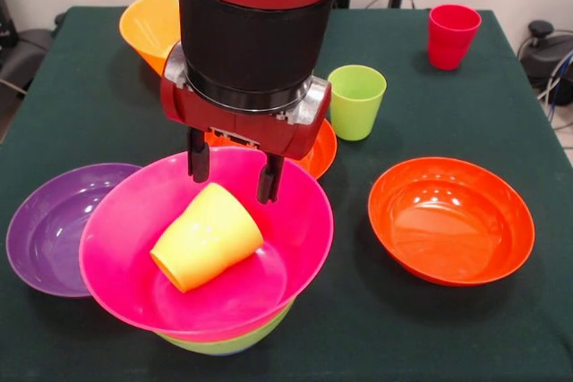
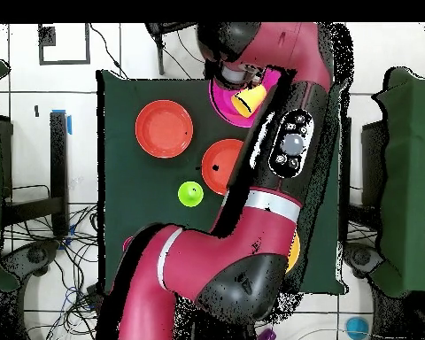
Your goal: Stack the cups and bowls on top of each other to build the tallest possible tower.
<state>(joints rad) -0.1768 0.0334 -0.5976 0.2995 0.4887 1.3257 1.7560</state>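
From the front, the fingers [image 1: 233, 178] hang spread and empty just above the yellow cup [image 1: 207, 237], which lies tipped on its side inside the magenta bowl [image 1: 134, 284]. That bowl sits nested in a green bowl [image 1: 235, 341], overlapping the purple bowl [image 1: 45, 225] on its left. A shallow orange bowl [image 1: 451, 218] rests to the right, another [image 1: 320, 154] behind the arm, a deep orange bowl [image 1: 148, 24] far left. The green cup [image 1: 356, 100] and red cup [image 1: 452, 35] stand upright farther back on the table [image 1: 501, 328]. No writing is readable anywhere.

From overhead, the arm [image 2: 278, 177] covers much; the yellow cup [image 2: 250, 101], shallow orange bowls [image 2: 164, 128] and green cup [image 2: 190, 193] show.
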